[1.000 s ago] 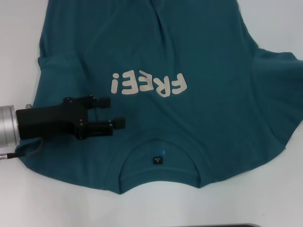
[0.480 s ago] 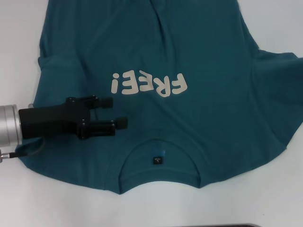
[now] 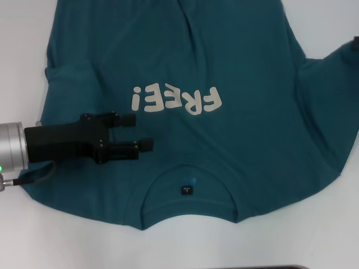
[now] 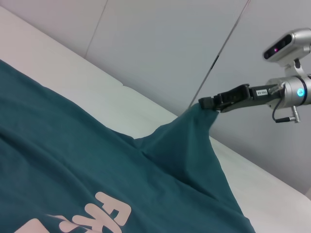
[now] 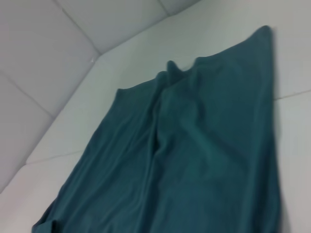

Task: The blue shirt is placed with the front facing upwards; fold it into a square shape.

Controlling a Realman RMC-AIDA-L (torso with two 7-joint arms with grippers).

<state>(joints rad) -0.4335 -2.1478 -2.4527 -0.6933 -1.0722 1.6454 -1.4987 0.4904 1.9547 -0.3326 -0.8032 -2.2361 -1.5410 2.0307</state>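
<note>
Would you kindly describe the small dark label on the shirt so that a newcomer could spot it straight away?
Start from the blue shirt spread over the white table, and find its round collar at the edge nearest the robot. The label sits just inside that collar: a tiny dark square, unlike the large white FREE! lettering farther up.

The table (image 3: 22, 33) is a plain white surface, bare along its left side and along the near edge. The blue shirt (image 3: 235, 140) lies spread on it, front up, covering most of the middle and reaching toward the far edge. Its collar points to the near edge and the white lettering reads upside down. At the right edge of the table one sleeve is lifted off the surface.
</note>
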